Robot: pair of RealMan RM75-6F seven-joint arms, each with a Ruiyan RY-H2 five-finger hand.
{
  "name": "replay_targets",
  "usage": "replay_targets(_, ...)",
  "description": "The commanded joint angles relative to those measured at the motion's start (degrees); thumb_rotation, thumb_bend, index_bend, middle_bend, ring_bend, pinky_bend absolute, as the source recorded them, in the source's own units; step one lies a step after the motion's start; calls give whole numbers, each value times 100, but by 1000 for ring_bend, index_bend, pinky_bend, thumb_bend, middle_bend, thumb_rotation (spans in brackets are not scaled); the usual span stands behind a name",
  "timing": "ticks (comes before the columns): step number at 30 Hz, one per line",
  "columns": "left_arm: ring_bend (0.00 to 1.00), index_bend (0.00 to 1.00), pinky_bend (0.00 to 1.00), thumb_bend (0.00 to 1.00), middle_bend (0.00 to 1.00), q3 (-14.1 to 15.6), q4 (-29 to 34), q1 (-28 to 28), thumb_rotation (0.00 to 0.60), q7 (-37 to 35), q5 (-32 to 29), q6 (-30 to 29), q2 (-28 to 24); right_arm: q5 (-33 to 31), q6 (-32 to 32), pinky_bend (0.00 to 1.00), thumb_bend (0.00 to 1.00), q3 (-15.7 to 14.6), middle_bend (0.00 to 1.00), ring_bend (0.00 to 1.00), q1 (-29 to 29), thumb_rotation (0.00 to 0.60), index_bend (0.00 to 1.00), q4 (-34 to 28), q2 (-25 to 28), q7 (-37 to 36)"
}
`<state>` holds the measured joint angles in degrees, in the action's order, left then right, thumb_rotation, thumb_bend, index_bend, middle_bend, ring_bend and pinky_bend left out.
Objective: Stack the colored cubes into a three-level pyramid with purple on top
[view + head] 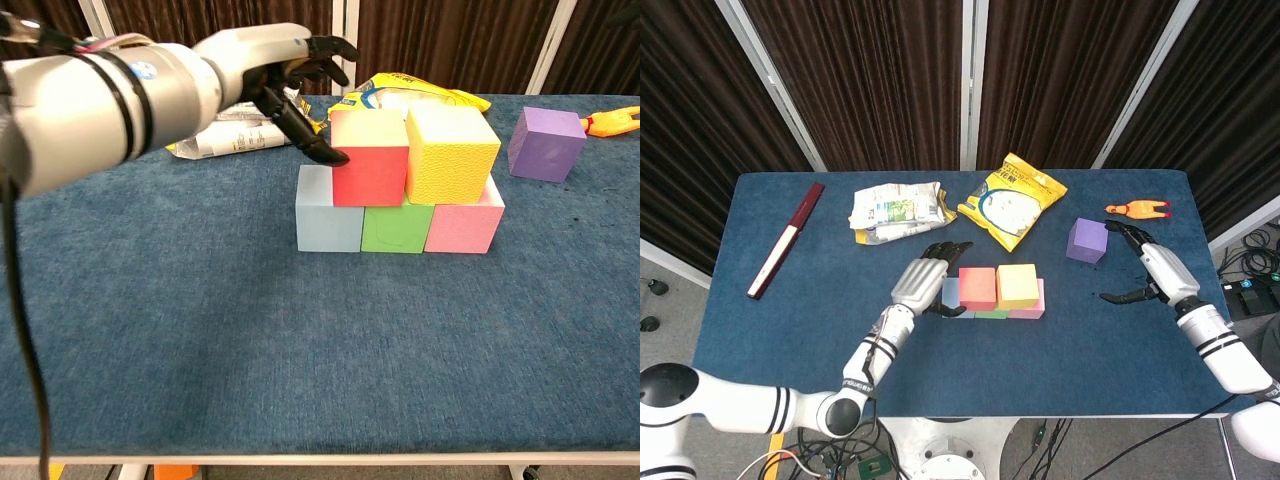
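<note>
A light blue cube (328, 209), a green cube (397, 227) and a pink cube (462, 225) stand in a row on the table. On top of them sit a red cube (370, 157) (977, 286) and a yellow cube (451, 151) (1018, 284). The purple cube (545, 142) (1087, 240) stands alone at the right. My left hand (290, 78) (925, 283) is open just left of the red cube, holding nothing. My right hand (1145, 272) is open above the table, right of the purple cube, and is out of the chest view.
A yellow snack bag (1010, 199) and a crumpled printed packet (896, 211) lie behind the stack. An orange toy (1137, 209) rests at the far right and a dark red stick (786, 239) at the far left. The blue table (820, 330) edges lie close to both arms.
</note>
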<state>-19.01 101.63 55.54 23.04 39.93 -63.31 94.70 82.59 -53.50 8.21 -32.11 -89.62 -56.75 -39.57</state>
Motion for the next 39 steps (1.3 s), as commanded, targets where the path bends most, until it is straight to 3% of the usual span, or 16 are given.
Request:
replay_targets(1, 9, 17, 41, 165, 80, 100, 299, -250, 600, -82, 105, -174, -329, -5, 30, 0, 0, 14, 96, 0, -32, 600, 0, -122, 70, 113)
replay_targets(8, 0, 17, 39, 164, 26, 562, 1025, -838, 600, -59, 257, -300, -1410, -154, 371, 0, 0, 52, 108, 0, -255, 600, 0, -520, 134, 659)
replay_targets(14, 0, 18, 21, 166, 0, 1216, 1253, -1294, 600, -58, 710, -66, -2461, -501, 666, 0, 0, 184, 117, 0, -562, 600, 0, -920, -22, 1442)
replay_targets(17, 0, 17, 17, 165, 0, 1352, 1328, -1593, 600, -392, 839, -132, -2735, -743, 745, 0, 0, 297, 118, 0, -747, 600, 0, -1180, -122, 1946)
replay_targets(21, 0, 18, 17, 166, 0, 1502, 1183, -2030, 600, -917, 1297, -355, -2907, -1211, 803, 0, 0, 427, 125, 0, -1007, 600, 0, -1457, -312, 2700)
replay_targets(30, 0, 18, 18, 129, 0, 1697, 408, -2800, 600, -2016, 3000, -1103, -2876, -2623, 744, 0, 0, 494, 129, 0, -1693, 600, 0, -1757, -955, 4420)
replay_targets(39, 0, 18, 18, 111, 0, 1784, 134, -3305, 600, -2425, 3303, -1427, -2765, -3622, 575, 0, 0, 481, 111, 0, -2333, 600, 0, -1584, -1627, 5413)
